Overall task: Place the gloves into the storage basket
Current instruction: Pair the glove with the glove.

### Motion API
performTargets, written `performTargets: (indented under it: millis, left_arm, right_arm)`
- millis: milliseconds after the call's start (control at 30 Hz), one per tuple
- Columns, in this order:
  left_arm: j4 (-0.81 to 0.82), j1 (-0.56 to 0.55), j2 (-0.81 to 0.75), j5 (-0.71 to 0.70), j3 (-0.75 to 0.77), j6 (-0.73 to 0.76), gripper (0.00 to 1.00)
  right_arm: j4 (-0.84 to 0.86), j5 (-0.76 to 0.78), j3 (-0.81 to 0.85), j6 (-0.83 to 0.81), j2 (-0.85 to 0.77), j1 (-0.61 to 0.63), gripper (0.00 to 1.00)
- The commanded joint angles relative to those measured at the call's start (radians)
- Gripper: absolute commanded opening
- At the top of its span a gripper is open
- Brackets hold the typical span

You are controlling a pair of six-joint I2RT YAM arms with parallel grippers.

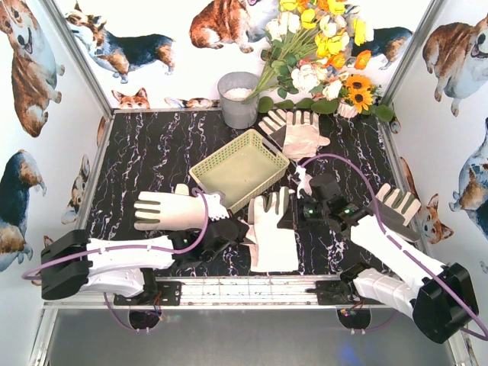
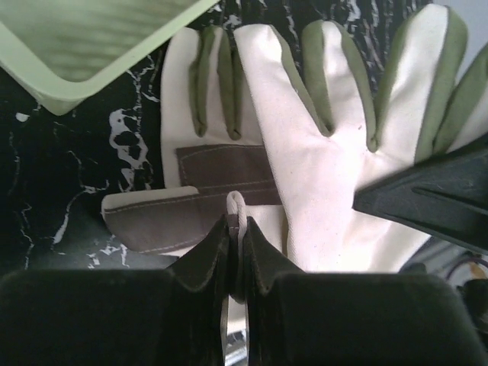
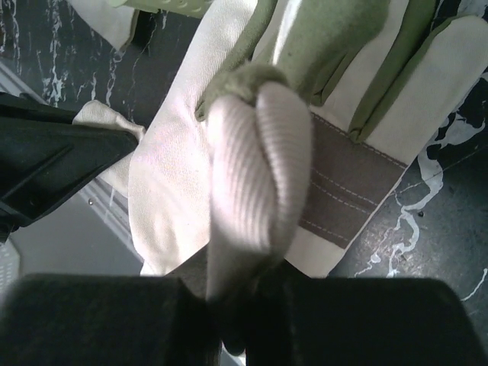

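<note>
The pale yellow-green storage basket (image 1: pixel 263 146) sits mid-table, empty; its corner shows in the left wrist view (image 2: pixel 53 95). Two overlapping cream gloves (image 1: pixel 272 232) lie just in front of it. My left gripper (image 1: pixel 235 229) is shut on a thin fold of glove edge (image 2: pixel 237 206) at their left side. My right gripper (image 1: pixel 294 207) is shut on a raised fold of glove fabric (image 3: pixel 255 168) at their right side, above the grey-patched glove (image 3: pixel 347 171). Other gloves (image 1: pixel 398 204) lie at the left (image 1: pixel 169 210), at the back right (image 1: pixel 296 133) and under my right arm.
A grey metal bucket (image 1: pixel 239 99) stands at the back behind the basket. A bunch of artificial flowers (image 1: pixel 320 53) fills the back right corner. Corgi-patterned walls close in both sides. A metal rail (image 1: pixel 252 288) runs along the front edge.
</note>
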Motion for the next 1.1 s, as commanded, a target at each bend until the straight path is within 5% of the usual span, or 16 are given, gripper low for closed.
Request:
performTargets:
  millis: [0,1067]
  left_arm:
    - [-0.071,-0.008,0.046,-0.168,0.001,-0.044,0.00]
    - [-0.198,-0.009,0.215,-0.200,-0.001,-0.241,0.00]
  right_arm:
    - [0.156,0.122,-0.040,-0.002,0.005,0.011,0.00]
    - [0.225,0.124,-0.065,0.037,0.241,0.015,0.00]
